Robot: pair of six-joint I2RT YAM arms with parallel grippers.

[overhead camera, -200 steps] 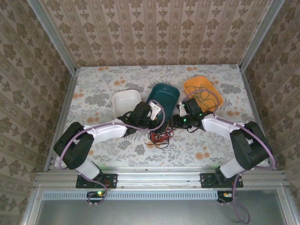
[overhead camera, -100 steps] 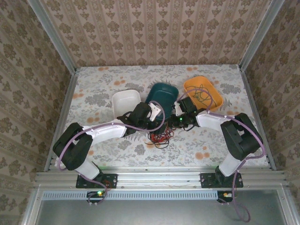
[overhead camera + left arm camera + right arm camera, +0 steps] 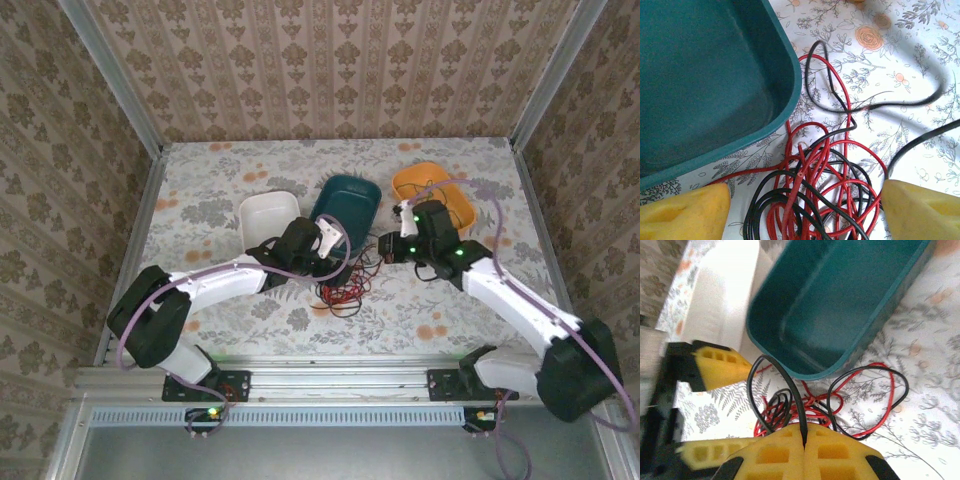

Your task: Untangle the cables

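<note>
Red and black cables lay tangled between the spread fingers of the left gripper; the right gripper, closed, pinched one black strand.

The cables are a loose tangle of thin red and black wires lying on the table, just on the near side of the teal tray, roughly midway between left and right. Red loops overlap and cross black ones in a knotted heap, with a few wider loops spreading to the right over the table. One black wire rises out of the heap in a tall arch and is pinched between the closed pads of the right gripper.
</note>
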